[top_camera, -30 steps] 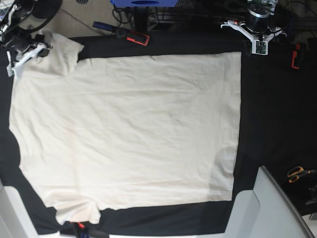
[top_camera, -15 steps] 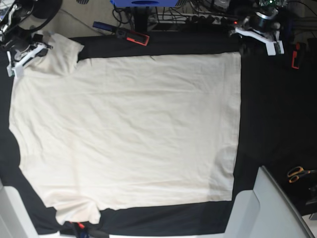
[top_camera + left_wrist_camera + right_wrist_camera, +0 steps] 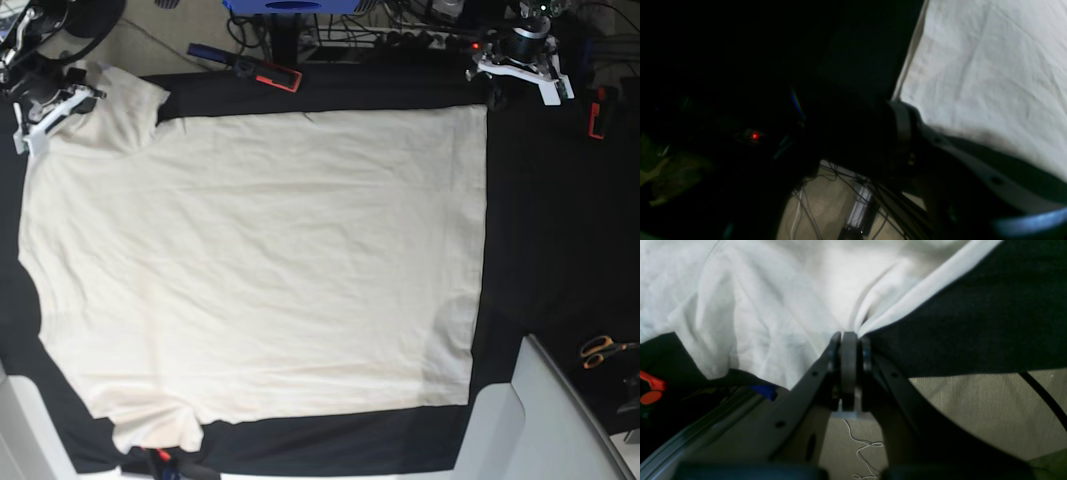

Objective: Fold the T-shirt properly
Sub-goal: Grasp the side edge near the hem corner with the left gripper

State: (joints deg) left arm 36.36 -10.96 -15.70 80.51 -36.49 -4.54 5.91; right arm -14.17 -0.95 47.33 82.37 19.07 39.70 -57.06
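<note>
We see the T-shirt (image 3: 260, 270) spread flat over the black table (image 3: 560, 230), ready for a first fold. Our right gripper (image 3: 849, 340) has its fingers (image 3: 849, 356) clamped on the sleeve edge at the far corner of the T-shirt, probably to lift it. Our left gripper (image 3: 520, 68) hangs just beyond the hem corner; its fingers stand partly open.
</note>
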